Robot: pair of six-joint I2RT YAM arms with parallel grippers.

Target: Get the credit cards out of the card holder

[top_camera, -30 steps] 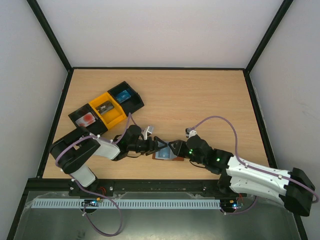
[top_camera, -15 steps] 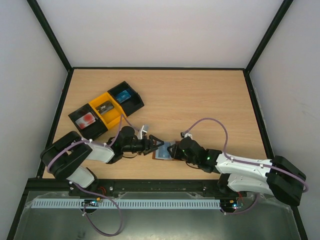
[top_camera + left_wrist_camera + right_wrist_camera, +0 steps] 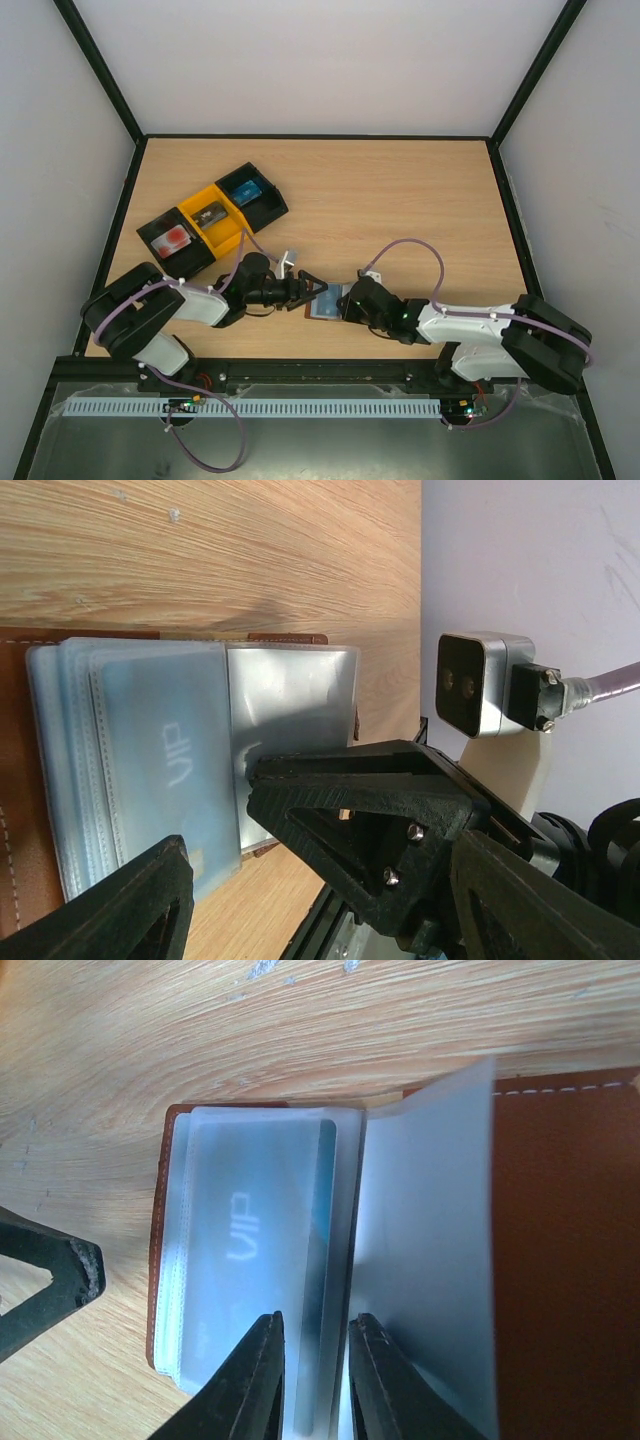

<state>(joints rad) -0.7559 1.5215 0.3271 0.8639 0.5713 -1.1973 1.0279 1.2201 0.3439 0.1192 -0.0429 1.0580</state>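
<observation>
Card holder (image 3: 325, 303) lies open on the table (image 3: 400, 200), down at 6 o'clock. Left gripper (image 3: 315, 290) is at its 9 o'clock, jaws spread wide. Right gripper (image 3: 317, 1335) is at its 3 o'clock, fingers barely apart and straddling the sleeve (image 3: 425, 1260) edge by the VIP card (image 3: 265, 1250). Can't tell if it's pinching.

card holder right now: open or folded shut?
Open. The card holder lies spread on the table, clear sleeves fanned out; a VIP card sits inside one sleeve.

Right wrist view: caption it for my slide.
Right end effector straddles a sleeved VIP card in the open brown card holder.
</observation>
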